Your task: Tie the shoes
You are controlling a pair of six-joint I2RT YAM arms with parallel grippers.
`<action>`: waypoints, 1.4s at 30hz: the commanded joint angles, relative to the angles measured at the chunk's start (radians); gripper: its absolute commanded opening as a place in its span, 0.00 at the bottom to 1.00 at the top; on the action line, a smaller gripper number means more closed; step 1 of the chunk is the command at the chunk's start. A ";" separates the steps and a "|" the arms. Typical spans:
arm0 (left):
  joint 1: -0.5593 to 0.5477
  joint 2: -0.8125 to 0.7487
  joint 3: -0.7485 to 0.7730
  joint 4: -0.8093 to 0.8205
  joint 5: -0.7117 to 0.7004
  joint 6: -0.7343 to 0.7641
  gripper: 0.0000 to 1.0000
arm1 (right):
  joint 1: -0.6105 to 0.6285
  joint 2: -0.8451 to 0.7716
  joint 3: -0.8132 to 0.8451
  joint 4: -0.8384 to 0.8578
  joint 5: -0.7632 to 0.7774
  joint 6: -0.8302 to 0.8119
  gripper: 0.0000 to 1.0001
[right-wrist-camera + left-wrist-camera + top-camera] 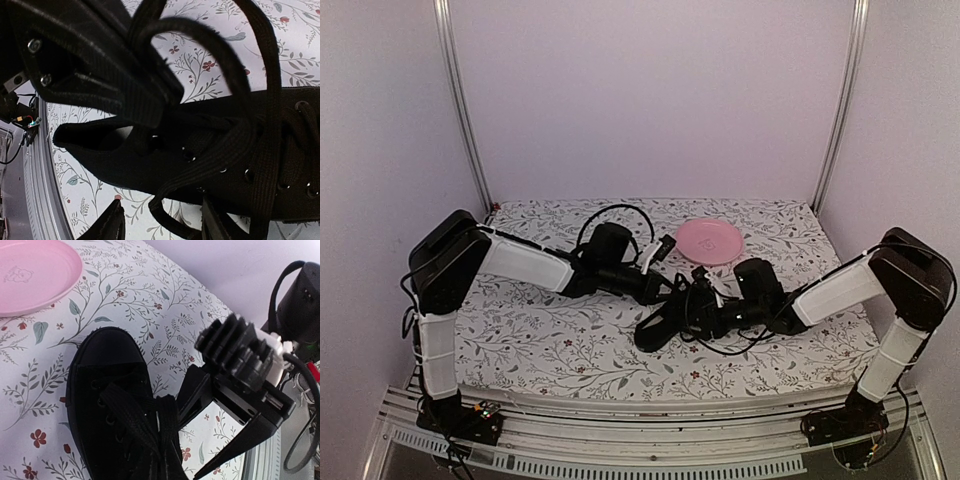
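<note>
We've got the shoe point(658, 325) mid-table, toe toward the plate point(709, 241). Right gripper point(162, 207) spreads wide around a lace point(210, 160) loop. Left gripper point(668, 285) is at the laces too, with its jaws shut.

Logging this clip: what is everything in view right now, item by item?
shoe: one, black, mid-table on the tablecloth, between the two grippers
laces: black, looped loosely above the eyelets
plate: one, pink, far side of the table, apart from the shoe
tablecloth: one, white with a floral print, covering the table
frame posts: two, silver, at the back corners
left gripper: one, black, at the shoe, fingers shut
right gripper: one, black, at the shoe, fingers apart
</note>
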 commanded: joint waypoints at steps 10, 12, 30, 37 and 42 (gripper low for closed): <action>0.028 0.008 -0.019 0.024 0.023 0.006 0.00 | 0.010 -0.103 0.063 -0.168 0.354 0.100 0.02; 0.034 0.010 -0.011 0.011 0.031 0.020 0.00 | 0.009 -0.167 0.077 -0.255 0.415 0.075 0.03; 0.077 0.109 0.156 -0.128 0.232 0.170 0.02 | -0.091 -0.025 0.482 -0.340 0.465 -0.183 0.02; 0.097 0.149 0.214 -0.131 0.248 0.178 0.14 | -0.093 0.048 0.531 -0.269 0.370 -0.231 0.02; 0.107 0.172 0.244 -0.105 0.258 0.159 0.31 | -0.099 0.063 0.533 -0.267 0.349 -0.223 0.02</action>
